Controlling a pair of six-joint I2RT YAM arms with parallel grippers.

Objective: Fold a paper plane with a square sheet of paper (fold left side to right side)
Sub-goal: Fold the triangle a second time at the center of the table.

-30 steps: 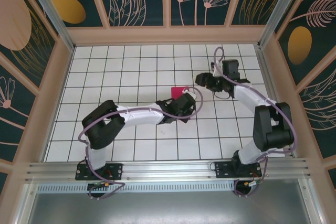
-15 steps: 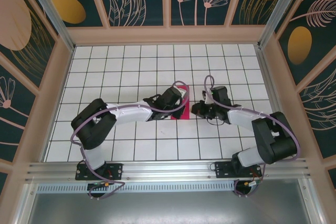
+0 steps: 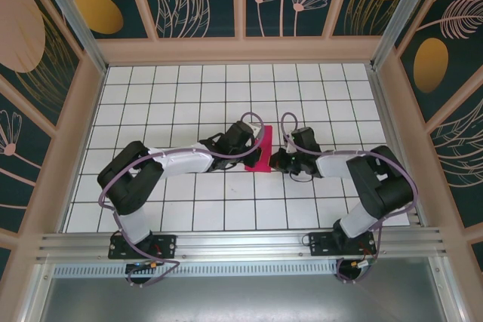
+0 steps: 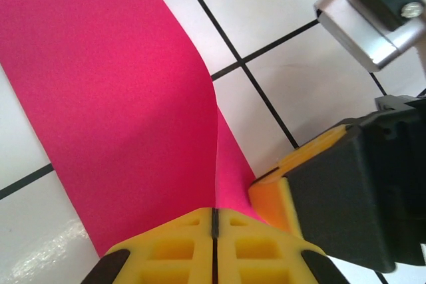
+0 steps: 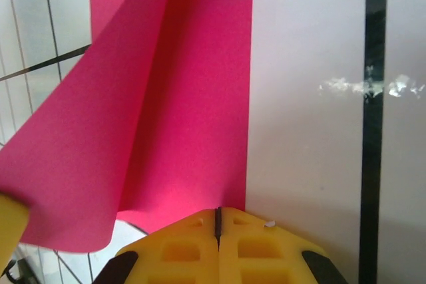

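Observation:
The square sheet of paper (image 3: 262, 157) is magenta-pink and lies partly folded on the white grid table, between both arms. In the left wrist view the paper (image 4: 120, 98) has a raised flap whose edge runs into my left gripper (image 4: 214, 212), which is shut on it. My left gripper (image 3: 253, 147) sits at the paper's left. My right gripper (image 3: 274, 161) is at the paper's right edge. In the right wrist view the right gripper (image 5: 217, 214) is shut, tips resting on the flat lower layer of paper (image 5: 193, 131) near its right edge, while the flap curls over from the left.
The table (image 3: 189, 96) is white tiles with black lines, ringed by a wooden frame (image 3: 241, 50) and patterned walls. The two grippers stand close together; the right gripper's orange finger (image 4: 274, 194) shows next to the left gripper's tips. Open tiles lie behind and to the left.
The right arm swung from the back right down to the paper's right edge and shut its jaws. The left gripper drew back leftward, still shut on the paper.

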